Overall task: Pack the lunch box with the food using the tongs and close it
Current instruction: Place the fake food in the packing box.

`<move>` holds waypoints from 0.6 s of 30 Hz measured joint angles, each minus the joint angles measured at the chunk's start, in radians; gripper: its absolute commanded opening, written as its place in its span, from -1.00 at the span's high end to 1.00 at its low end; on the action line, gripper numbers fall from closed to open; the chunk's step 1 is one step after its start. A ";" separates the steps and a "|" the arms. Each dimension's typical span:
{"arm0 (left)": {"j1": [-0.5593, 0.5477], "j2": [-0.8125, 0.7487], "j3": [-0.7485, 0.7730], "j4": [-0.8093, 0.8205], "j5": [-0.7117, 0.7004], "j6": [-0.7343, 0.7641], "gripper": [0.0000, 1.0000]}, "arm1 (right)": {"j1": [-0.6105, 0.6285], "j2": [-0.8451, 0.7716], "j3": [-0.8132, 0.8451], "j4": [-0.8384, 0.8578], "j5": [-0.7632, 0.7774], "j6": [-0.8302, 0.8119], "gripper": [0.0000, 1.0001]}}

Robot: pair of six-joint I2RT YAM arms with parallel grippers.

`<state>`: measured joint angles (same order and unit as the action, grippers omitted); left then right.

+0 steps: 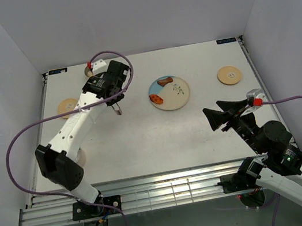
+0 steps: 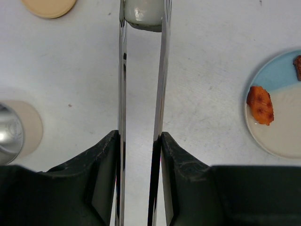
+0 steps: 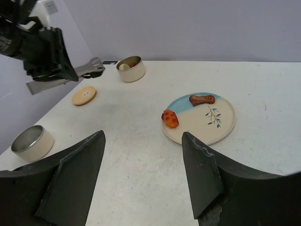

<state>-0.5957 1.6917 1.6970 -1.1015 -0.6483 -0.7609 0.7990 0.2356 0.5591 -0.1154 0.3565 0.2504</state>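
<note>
— What do the left fingers (image 2: 112, 155) have?

— The tongs (image 2: 162, 84). They clamp both arms partway along and press them nearly parallel. A white piece (image 2: 143, 13) is pinched between the tips.

— Over what?

— Bare tabletop (image 2: 211, 70), between the left lid (image 2: 48, 5) and the plate (image 2: 282, 136). I can't tell whether the tips touch the surface.

— And the right fingers (image 1: 216, 118)?

— Spread wide and holding nothing, over the near right of the tabletop, well apart from everything.

— The tins?

— Both are uncovered. The far tin (image 3: 130, 69) stands by the far left edge, just behind the left arm (image 1: 78, 129). The right wrist view shows a pale piece (image 3: 124, 67) and a red bit (image 3: 133, 64) inside it. The near tin (image 3: 32, 142) stands on the left toward the front, beside that arm and partly hidden by it from above.

— The lids?

— Both lie flat on the tabletop. The left lid sits between the two tins. The right lid (image 1: 230, 75) is on the right side, beyond the plate.

— What's on the plate?

— An orange piece (image 3: 170, 118) at the left rim, where the blue meets the cream. A brown piece (image 3: 201, 99) lies on the blue part at the far side. The two don't touch.
</note>
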 measured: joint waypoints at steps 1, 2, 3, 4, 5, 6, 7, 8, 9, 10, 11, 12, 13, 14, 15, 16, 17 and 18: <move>0.005 -0.038 -0.014 -0.019 -0.005 -0.022 0.44 | 0.000 0.000 0.000 0.000 0.000 0.000 -0.44; 0.013 -0.073 -0.028 -0.038 -0.009 -0.042 0.44 | 0.000 0.000 0.000 0.001 0.000 0.000 -0.44; 0.019 -0.105 -0.040 -0.058 -0.015 -0.063 0.44 | 0.000 0.000 0.000 0.003 0.000 0.000 -0.44; 0.026 -0.131 -0.050 -0.076 -0.021 -0.084 0.45 | 0.000 0.000 0.000 0.005 0.000 0.000 -0.45; 0.032 -0.151 -0.058 -0.089 -0.024 -0.099 0.45 | 0.000 0.001 0.000 0.006 0.000 0.000 -0.44; 0.041 -0.176 -0.074 -0.105 -0.028 -0.121 0.46 | 0.000 0.002 0.000 0.007 0.000 0.000 -0.44; 0.047 -0.193 -0.085 -0.121 -0.031 -0.141 0.47 | 0.000 0.002 0.000 0.008 0.000 0.000 -0.44; 0.051 -0.202 -0.092 -0.137 -0.034 -0.155 0.47 | 0.000 0.003 0.000 0.008 0.000 0.000 -0.45; 0.058 -0.214 -0.103 -0.151 -0.040 -0.175 0.47 | 0.000 0.005 0.000 0.008 0.000 0.000 -0.45; 0.064 -0.226 -0.121 -0.167 -0.047 -0.200 0.47 | 0.000 0.006 0.000 0.009 0.000 0.000 -0.45; 0.066 -0.236 -0.136 -0.183 -0.050 -0.219 0.49 | 0.000 0.009 0.000 0.010 0.000 0.000 -0.45; 0.070 -0.248 -0.155 -0.195 -0.052 -0.237 0.50 | 0.000 0.011 0.000 0.010 0.000 0.000 -0.45; 0.075 -0.263 -0.178 -0.203 -0.053 -0.256 0.52 | 0.000 0.012 0.000 0.010 0.000 0.000 -0.45; 0.080 -0.278 -0.201 -0.212 -0.052 -0.276 0.54 | 0.000 0.014 0.000 0.011 0.000 0.000 -0.45; 0.085 -0.298 -0.224 -0.221 -0.052 -0.295 0.55 | 0.000 0.015 0.000 0.011 0.000 0.000 -0.45; 0.092 -0.322 -0.251 -0.224 -0.052 -0.312 0.56 | 0.000 0.016 0.000 0.011 0.000 0.000 -0.45; 0.098 -0.352 -0.281 -0.227 -0.052 -0.329 0.56 | 0.000 0.016 0.000 0.012 0.000 0.000 -0.45; 0.105 -0.383 -0.309 -0.234 -0.052 -0.344 0.56 | 0.000 0.016 0.000 0.013 0.000 0.000 -0.45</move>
<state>-0.4904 1.3083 1.3876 -1.3357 -0.7002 -1.1049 0.7990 0.2516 0.5591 -0.1024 0.3565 0.2504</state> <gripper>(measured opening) 0.469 0.724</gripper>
